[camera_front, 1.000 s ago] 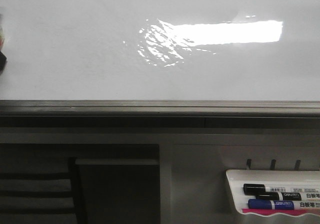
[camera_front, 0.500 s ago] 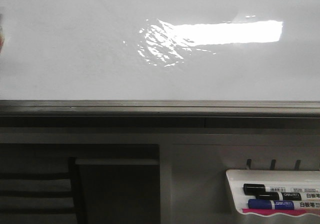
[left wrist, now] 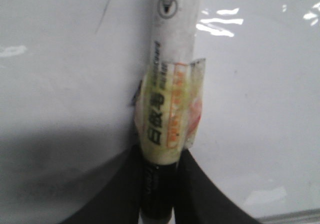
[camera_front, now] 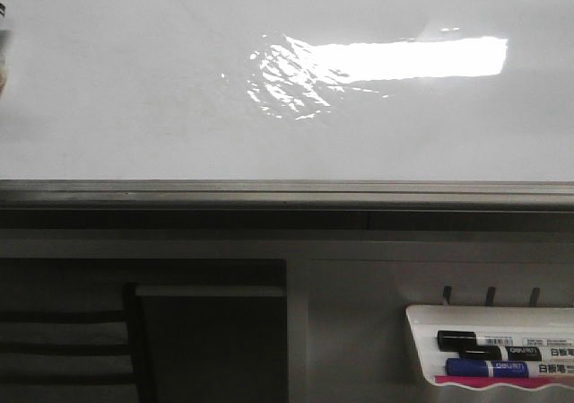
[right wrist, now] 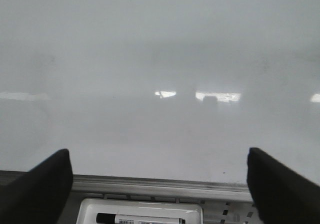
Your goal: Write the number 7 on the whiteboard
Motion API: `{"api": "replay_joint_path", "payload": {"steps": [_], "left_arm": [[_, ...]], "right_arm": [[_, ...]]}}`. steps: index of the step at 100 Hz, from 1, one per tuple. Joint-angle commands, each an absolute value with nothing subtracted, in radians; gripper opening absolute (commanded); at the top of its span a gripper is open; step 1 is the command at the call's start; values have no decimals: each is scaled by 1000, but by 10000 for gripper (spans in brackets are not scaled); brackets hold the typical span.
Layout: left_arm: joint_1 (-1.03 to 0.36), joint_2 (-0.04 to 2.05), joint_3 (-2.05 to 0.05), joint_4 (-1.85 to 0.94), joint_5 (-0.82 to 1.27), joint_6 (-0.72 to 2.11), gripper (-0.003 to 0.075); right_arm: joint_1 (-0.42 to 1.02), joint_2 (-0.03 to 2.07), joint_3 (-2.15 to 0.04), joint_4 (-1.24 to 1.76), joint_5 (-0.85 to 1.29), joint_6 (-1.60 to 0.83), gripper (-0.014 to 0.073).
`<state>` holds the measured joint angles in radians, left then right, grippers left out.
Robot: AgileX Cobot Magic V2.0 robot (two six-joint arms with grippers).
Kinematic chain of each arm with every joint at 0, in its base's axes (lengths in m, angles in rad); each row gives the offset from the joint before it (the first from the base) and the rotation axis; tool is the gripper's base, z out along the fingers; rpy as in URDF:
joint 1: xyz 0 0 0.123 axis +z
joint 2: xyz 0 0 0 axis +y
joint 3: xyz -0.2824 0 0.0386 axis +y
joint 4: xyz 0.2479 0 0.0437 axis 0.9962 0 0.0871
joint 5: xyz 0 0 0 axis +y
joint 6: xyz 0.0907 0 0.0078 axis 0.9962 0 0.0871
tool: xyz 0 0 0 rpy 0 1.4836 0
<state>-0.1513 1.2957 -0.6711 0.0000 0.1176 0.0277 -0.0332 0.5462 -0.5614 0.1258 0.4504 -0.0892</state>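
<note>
The marker (left wrist: 167, 84) in the left pincer (left wrist: 157, 184) has a white barrel printed with a small round logo near the top and a line of tiny text too blurred to read. Below that a crinkled clear tape wrap covers a yellowish label with dark Chinese characters and orange lettering, and then comes a black section. The two dark fingers (left wrist: 125, 189) press on that black section from both sides, so the pincer is clamped on the marker.

In the front view only a sliver of the marker (camera_front: 4, 48) shows at the upper left edge. The whiteboard (camera_front: 134, 89) fills the upper half, glossy and smooth, with a bright rectangular glare (camera_front: 413, 57) right of centre and rippled reflections at its left end. A grey metal rail (camera_front: 287, 192) runs along the board's lower edge.

At the lower right a white plastic tray (camera_front: 417, 331) holds a black-capped marker (camera_front: 489, 342) and a blue-capped marker (camera_front: 493, 367), both labelled "deli" with Chinese characters.

A thin dark slanted stroke (left wrist: 104, 14), possibly part of the number 7, lies on the board in the upper left of the left wrist view, apart from the marker.

The right pincer (right wrist: 160, 176) stands wide open and holds nothing, its dark fingers (right wrist: 35, 184) at the lower corners, with broad bare board between them.
</note>
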Motion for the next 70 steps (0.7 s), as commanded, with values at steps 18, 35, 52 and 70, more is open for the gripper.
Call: {"api": "replay_joint_path", "payload": {"steps": [18,35,52,70], "left_arm": [[-159,1230,-871,-13,514,24,-20],[-188,1230,-1017,-21,780,102,-20],[-301,1230,-1074,-48,864,287,-20],[-478,1230,-1078,-70,882,472,-20]], "right_arm": [[-36,655,-745,150,620,-99,626],[-32,791,-859,197,805,-167,626],[-32,929,-956,429,936,-446,626],[38,1046,-1049,606,1057,-739,626]]}}
